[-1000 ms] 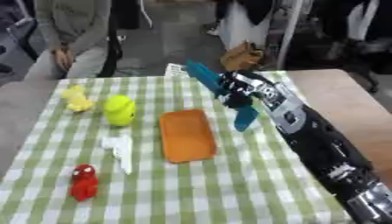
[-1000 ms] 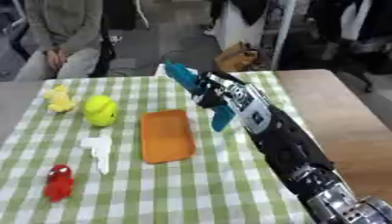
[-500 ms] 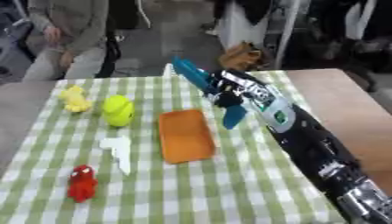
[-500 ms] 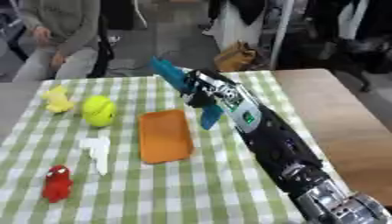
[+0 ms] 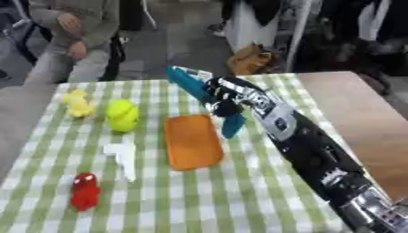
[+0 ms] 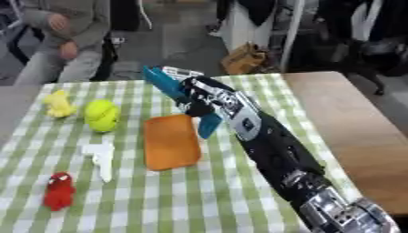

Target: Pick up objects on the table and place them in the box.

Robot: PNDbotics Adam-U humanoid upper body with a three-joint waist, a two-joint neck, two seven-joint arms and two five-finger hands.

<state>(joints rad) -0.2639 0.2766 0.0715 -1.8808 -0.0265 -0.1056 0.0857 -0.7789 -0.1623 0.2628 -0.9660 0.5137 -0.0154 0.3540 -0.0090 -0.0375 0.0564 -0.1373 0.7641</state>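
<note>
The right hand [image 5: 219, 98] hovers, black fingers [image 5: 185, 81] closed around a teal object, just at 1 o'clock of the orange box [image 5: 192, 141], while the yellow-green ball [image 5: 122, 114] at 9 o'clock looks light, perhaps squashy, best cupped around its middle.

Brightness: even and moderate over the worktop [image 5: 48, 191]; the room behind is darker.
Light source: not seen; appears diffuse, from overhead.
Shadows: soft and short, a faint one along the orange tray [image 5: 192, 142] edge.
Glare: small pale highlights on the glossy black arm [image 6: 271, 150].
Blur: both views soft throughout; checked cloth lines smeared, the right hand [image 5: 219, 98] indistinct.
Focus: background figures and furniture undefined.
Edge distortion: none evident.
</note>
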